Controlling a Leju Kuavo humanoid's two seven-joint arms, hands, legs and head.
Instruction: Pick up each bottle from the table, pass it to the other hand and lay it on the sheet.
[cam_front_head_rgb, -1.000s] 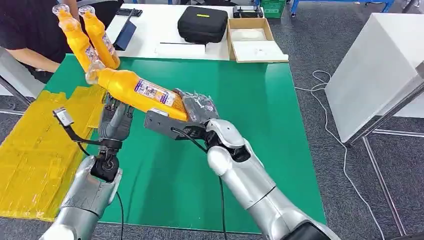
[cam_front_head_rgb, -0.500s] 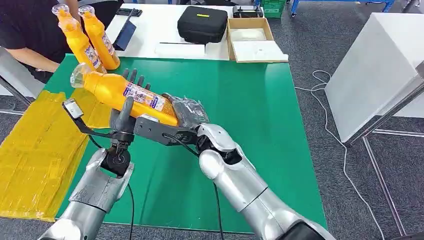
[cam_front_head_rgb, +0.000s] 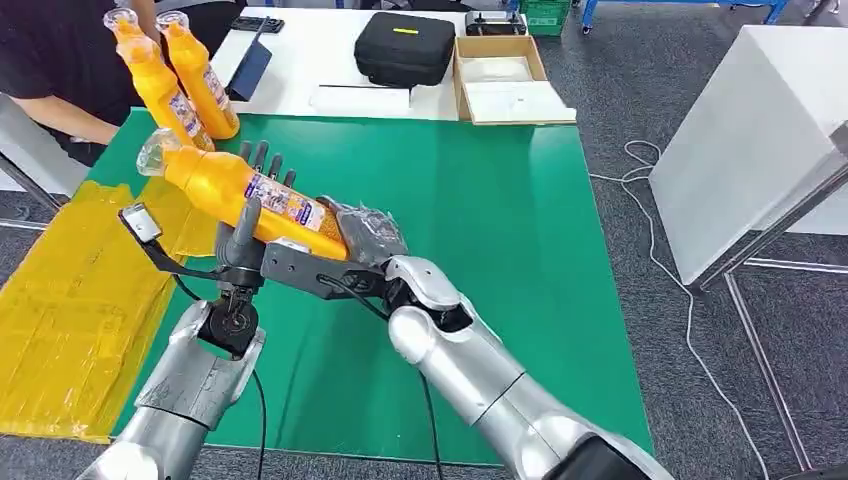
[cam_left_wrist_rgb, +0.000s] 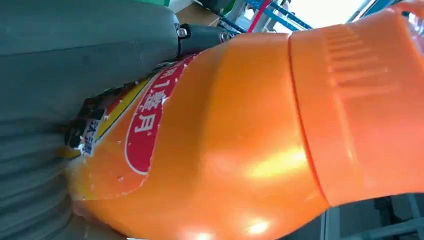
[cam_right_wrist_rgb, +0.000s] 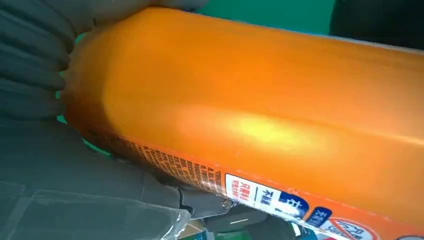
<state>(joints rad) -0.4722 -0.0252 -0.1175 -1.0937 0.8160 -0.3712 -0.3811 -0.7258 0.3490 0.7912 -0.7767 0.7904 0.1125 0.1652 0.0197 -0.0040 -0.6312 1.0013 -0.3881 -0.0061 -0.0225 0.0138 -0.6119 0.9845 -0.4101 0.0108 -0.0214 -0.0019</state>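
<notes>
An orange bottle (cam_front_head_rgb: 235, 185) with a clear cap is held tilted above the green table (cam_front_head_rgb: 500, 220), cap toward the far left. My right hand (cam_front_head_rgb: 365, 230), wrapped in clear plastic, grips its base. My left hand (cam_front_head_rgb: 250, 230) stands upright at the bottle's middle, with its straight fingers (cam_front_head_rgb: 262, 157) behind the bottle and the thumb in front. The left wrist view has the bottle (cam_left_wrist_rgb: 240, 140) close against the left hand (cam_left_wrist_rgb: 60, 65). In the right wrist view the bottle (cam_right_wrist_rgb: 260, 100) lies in the right hand (cam_right_wrist_rgb: 35, 60). Three more orange bottles (cam_front_head_rgb: 205, 85) (cam_front_head_rgb: 160, 85) stand at the table's far left corner.
A yellow sheet (cam_front_head_rgb: 70, 290) lies over the table's left side. A person in a dark top (cam_front_head_rgb: 50, 60) sits at the far left. Behind the green table, a white table carries a black case (cam_front_head_rgb: 405, 48) and a cardboard box (cam_front_head_rgb: 510, 85).
My right hand has carried the bottle to the left. My left hand has risen from under the bottle, so that its fingers now stand behind the bottle and its thumb in front.
</notes>
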